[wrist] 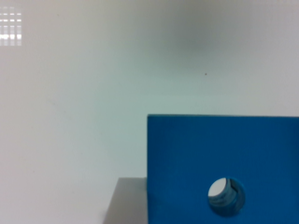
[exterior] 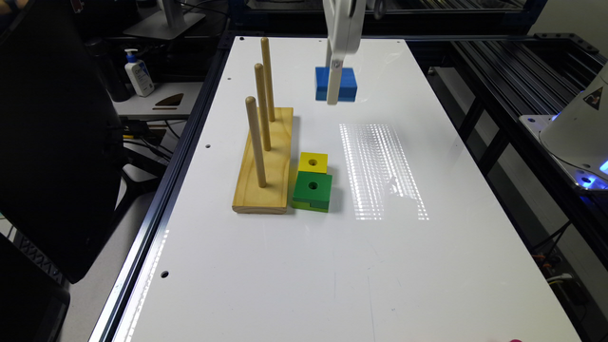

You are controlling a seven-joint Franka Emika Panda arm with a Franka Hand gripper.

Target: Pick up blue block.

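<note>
White tabletop (exterior: 304, 266) on a dark aluminium frame formed the workspace, w/ a glare patch near its centre. Exterior view: a wooden peg base (exterior: 264, 164) carrying three upright dowels lay toward the exterior view's left; just beside it, on the exterior view's right, sat a yellow block (exterior: 313, 162) and, touching it on the nearer side, a green block (exterior: 312, 190). The blue block (exterior: 346, 84) was at the far end of the table, well apart from these, w/ the gripper (exterior: 334, 90) hanging at it, one pale finger crossing the block's front face. The block was clear of the surface. Wrist view: the blue block (wrist: 196, 158) appeared close up, its round centre hole visible, table surface behind and a grey gripper finger beside its edge. The gripper was closed on the block and had hold of it. Judged step: carry stage, after grasp and lift. Next move would call for carrying the lifted block onward, slow enough to avoid slip.
</note>
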